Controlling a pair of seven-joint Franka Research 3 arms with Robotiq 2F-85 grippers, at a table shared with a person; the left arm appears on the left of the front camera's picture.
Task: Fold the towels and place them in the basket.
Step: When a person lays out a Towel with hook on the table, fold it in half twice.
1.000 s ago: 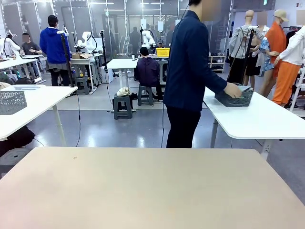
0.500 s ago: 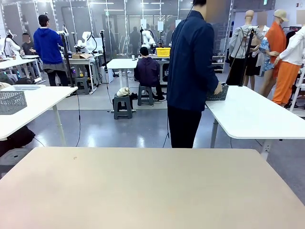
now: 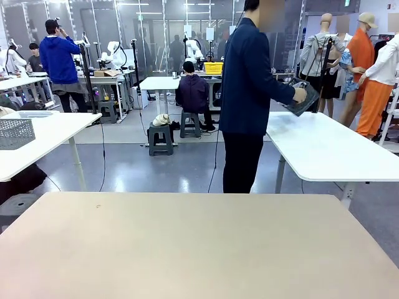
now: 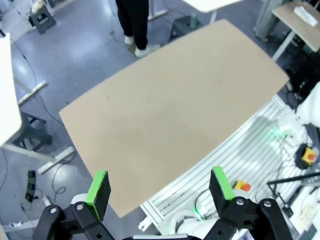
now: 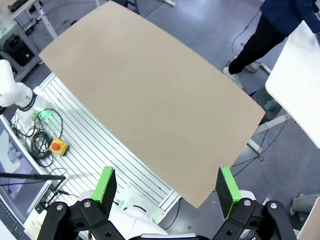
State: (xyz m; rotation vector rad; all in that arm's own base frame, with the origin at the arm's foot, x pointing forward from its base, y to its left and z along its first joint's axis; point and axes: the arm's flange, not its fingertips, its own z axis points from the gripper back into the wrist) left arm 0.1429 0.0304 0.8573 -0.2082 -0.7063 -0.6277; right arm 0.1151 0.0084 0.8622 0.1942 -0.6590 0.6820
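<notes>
1. Left gripper [image 4: 160, 189]: jaws spread wide, holding nothing, poised high above the beige table [image 4: 175, 110].
2. Right gripper [image 5: 166, 189]: jaws spread wide, empty, above the same table.
3. Basket [image 3: 307, 101]: tilted, held in the person's hand [image 3: 300, 94] over the white side table [image 3: 330, 149], well apart from both grippers.

The left jaws stand wide apart, their green pads [image 4: 99, 187] rising from the bottom edge, high above a plain beige surface [image 4: 170, 115]. Past its far edge a person's legs [image 4: 132, 17] in dark trousers and pale shoes [image 4: 146, 50] stand on the grey floor [image 4: 75, 55]. Beside the near edge lies a slatted metal base [image 4: 250, 150], with what looks like a red stop button [image 4: 308, 155] near it.
</notes>
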